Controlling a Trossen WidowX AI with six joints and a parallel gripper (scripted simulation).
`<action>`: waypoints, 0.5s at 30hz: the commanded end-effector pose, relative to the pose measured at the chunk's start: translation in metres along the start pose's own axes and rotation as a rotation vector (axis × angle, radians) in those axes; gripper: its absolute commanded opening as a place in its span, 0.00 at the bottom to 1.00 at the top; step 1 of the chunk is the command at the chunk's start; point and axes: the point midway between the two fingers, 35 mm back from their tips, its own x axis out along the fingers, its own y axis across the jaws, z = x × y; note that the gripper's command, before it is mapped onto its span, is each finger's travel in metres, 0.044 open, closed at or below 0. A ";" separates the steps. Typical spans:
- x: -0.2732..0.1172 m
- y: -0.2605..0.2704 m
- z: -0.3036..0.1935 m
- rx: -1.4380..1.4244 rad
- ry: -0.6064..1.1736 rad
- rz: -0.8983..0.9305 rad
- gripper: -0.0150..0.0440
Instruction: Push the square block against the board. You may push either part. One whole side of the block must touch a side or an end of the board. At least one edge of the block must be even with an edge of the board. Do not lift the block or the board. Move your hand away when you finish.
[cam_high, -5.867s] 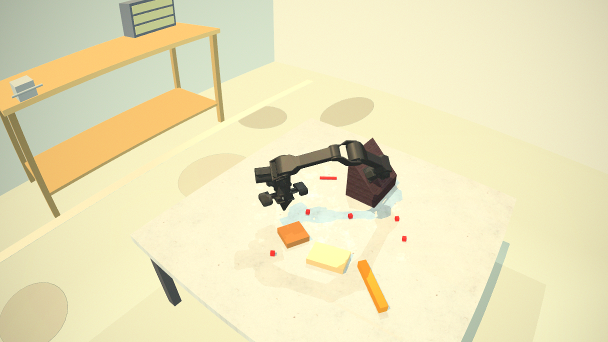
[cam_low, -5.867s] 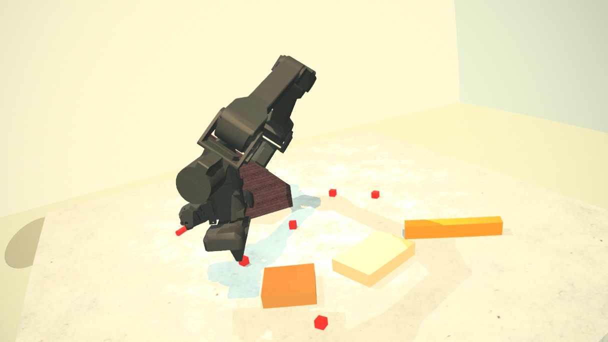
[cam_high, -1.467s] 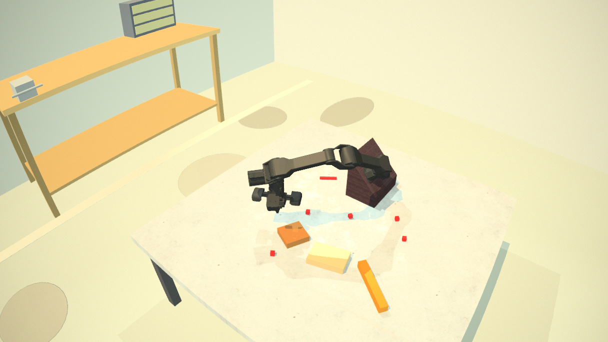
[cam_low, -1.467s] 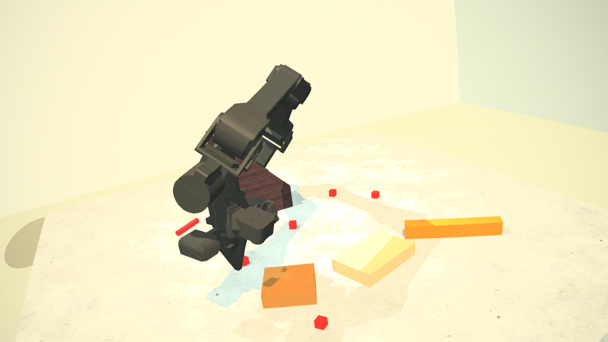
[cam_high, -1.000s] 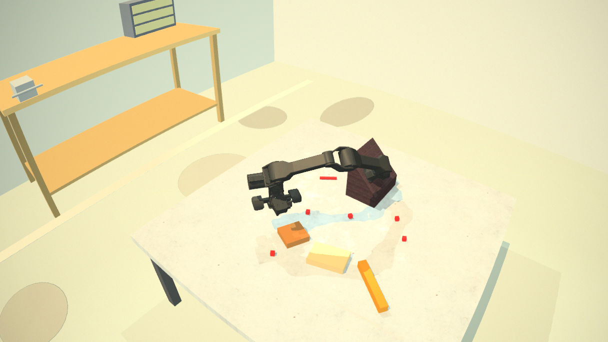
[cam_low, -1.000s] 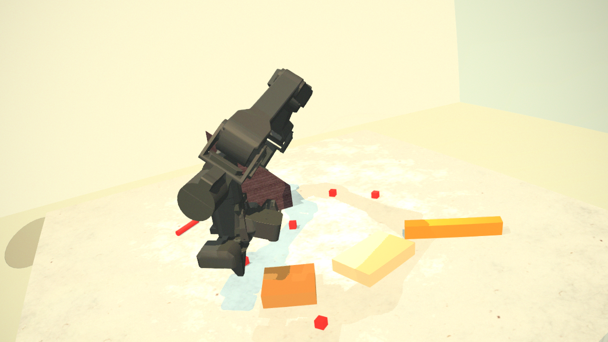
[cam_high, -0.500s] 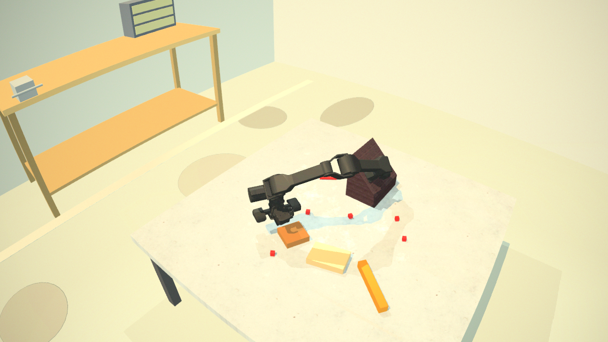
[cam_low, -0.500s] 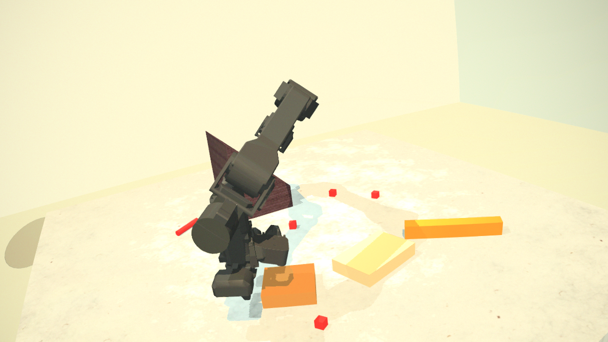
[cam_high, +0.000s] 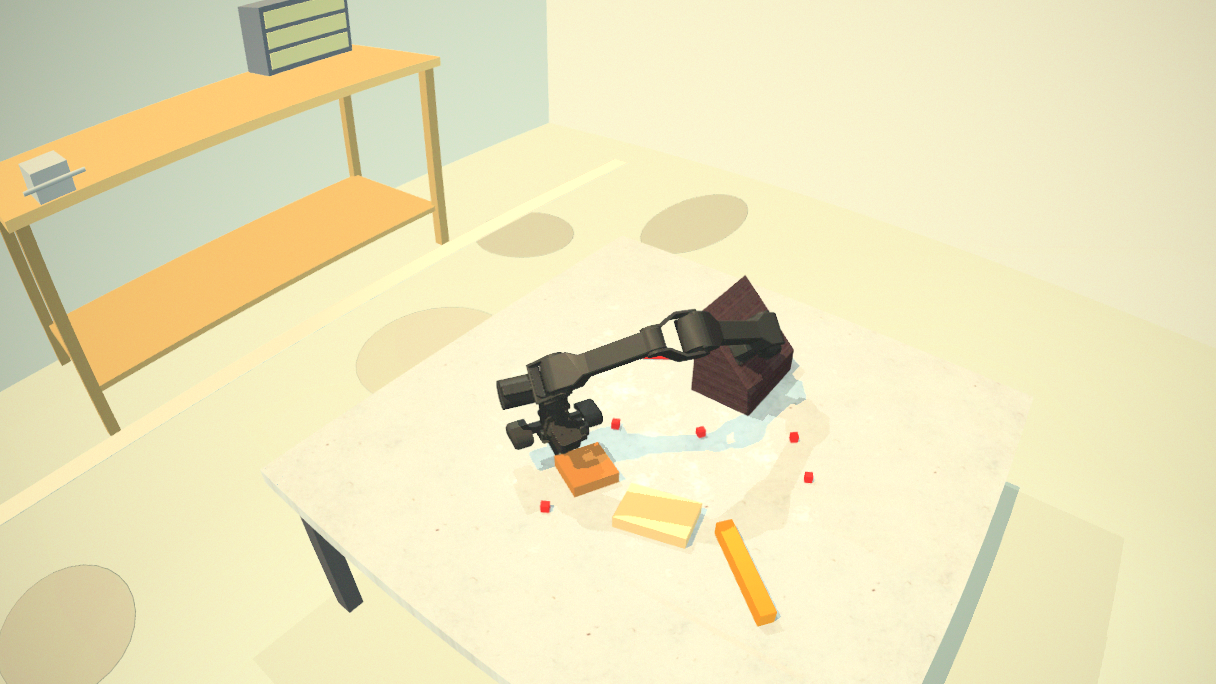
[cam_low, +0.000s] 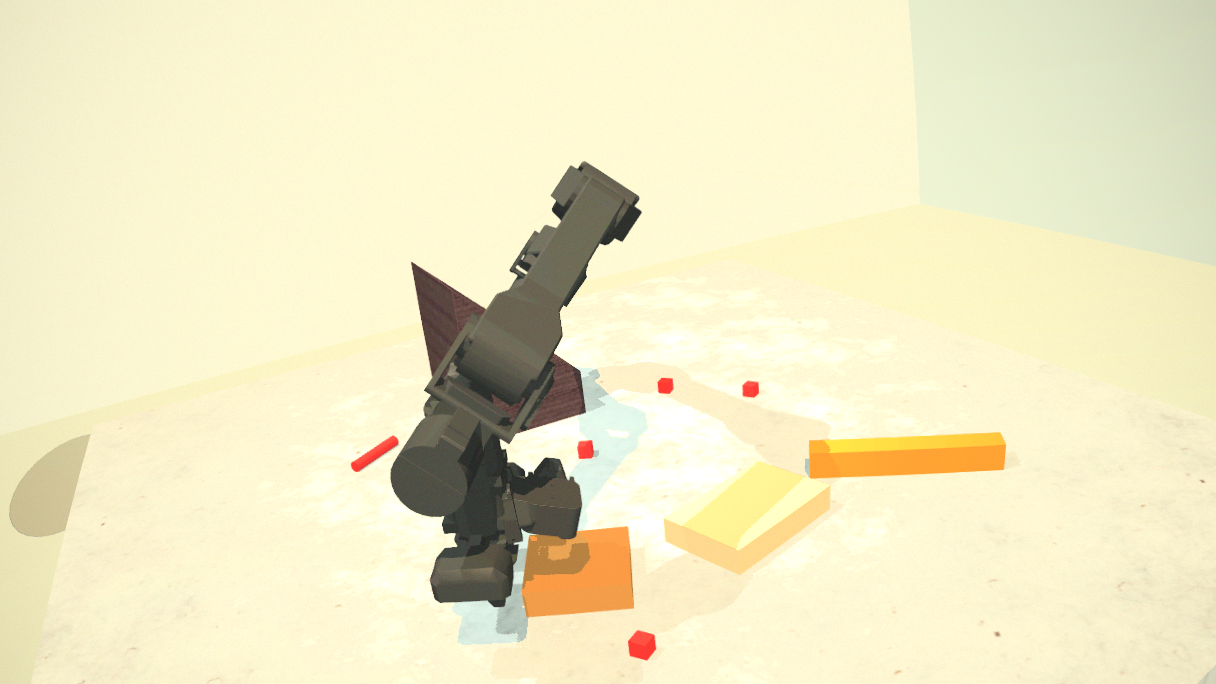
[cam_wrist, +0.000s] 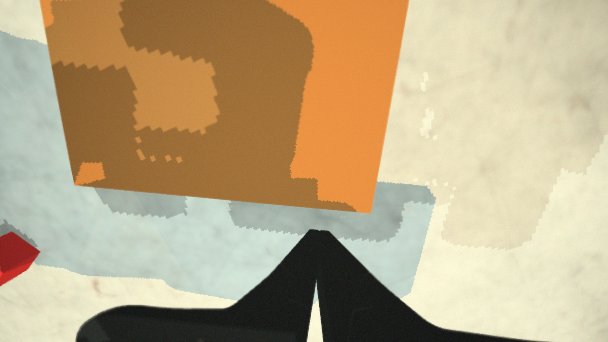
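The orange square block (cam_high: 586, 470) (cam_low: 579, 574) (cam_wrist: 345, 100) lies flat on the table, partly in the arm's shadow. The pale yellow board (cam_high: 656, 513) (cam_low: 744, 514) lies flat beside it, turned at a different angle, with a gap between them. My gripper (cam_high: 562, 450) (cam_low: 500, 602) (cam_wrist: 317, 239) is shut and empty, pointing down low at the block's side away from the board. In the wrist view a small gap shows between the fingertips and the block's near edge, close to its right corner. The board is out of the wrist view.
An orange-yellow bar (cam_high: 746, 574) (cam_low: 908, 457) lies beyond the board. Several small red cubes (cam_high: 545, 507) (cam_low: 642, 644) (cam_wrist: 15, 256) are scattered around. A red rod (cam_low: 375, 453) and a dark wooden peaked body (cam_high: 722, 382) (cam_low: 437, 327) stand farther back, near the arm.
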 end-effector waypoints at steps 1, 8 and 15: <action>0.001 -0.001 0.005 -0.001 -0.002 -0.002 0.25; 0.000 -0.001 0.010 -0.001 -0.002 -0.002 0.25; 0.000 -0.001 0.015 -0.001 -0.002 -0.002 0.25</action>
